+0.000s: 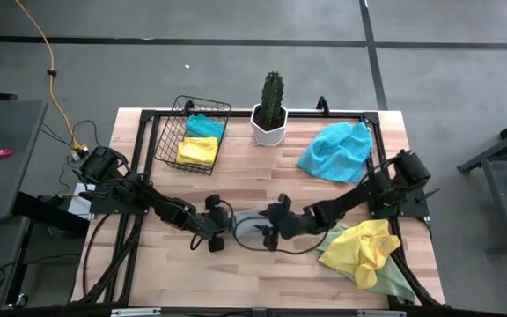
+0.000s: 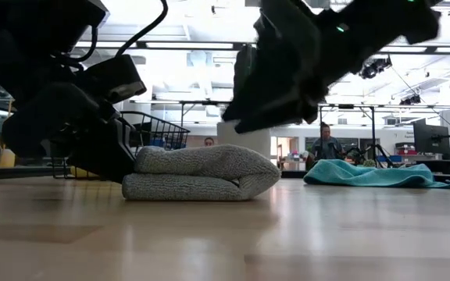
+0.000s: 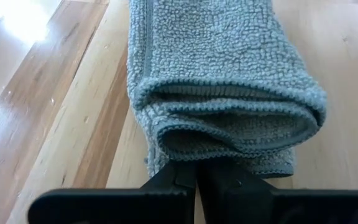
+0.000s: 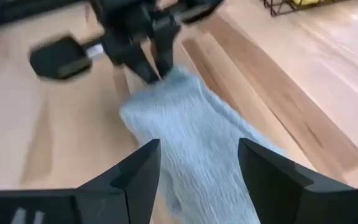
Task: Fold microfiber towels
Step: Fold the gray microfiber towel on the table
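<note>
A grey microfiber towel lies folded into a thick bundle on the table's near middle. It shows from the side in the low view. My left gripper is shut on the towel's left end. My right gripper hangs open just above the towel's right part, with its fingers apart over the cloth and touching nothing. A turquoise towel lies crumpled at the far right. A yellow towel lies heaped on a pale green one at the near right. My left gripper pinches the edge at the folded grey towel's left end between its two fingers, at the lower layers of the fold; how many layers I cannot tell. The fingers come slanting down from the table's left, along the bundle. The towel lies flat on the table.
A wire basket at the far left holds a folded blue towel and a folded yellow towel. A cactus in a white pot stands at the far middle. People show in the room behind the table in the low view.
</note>
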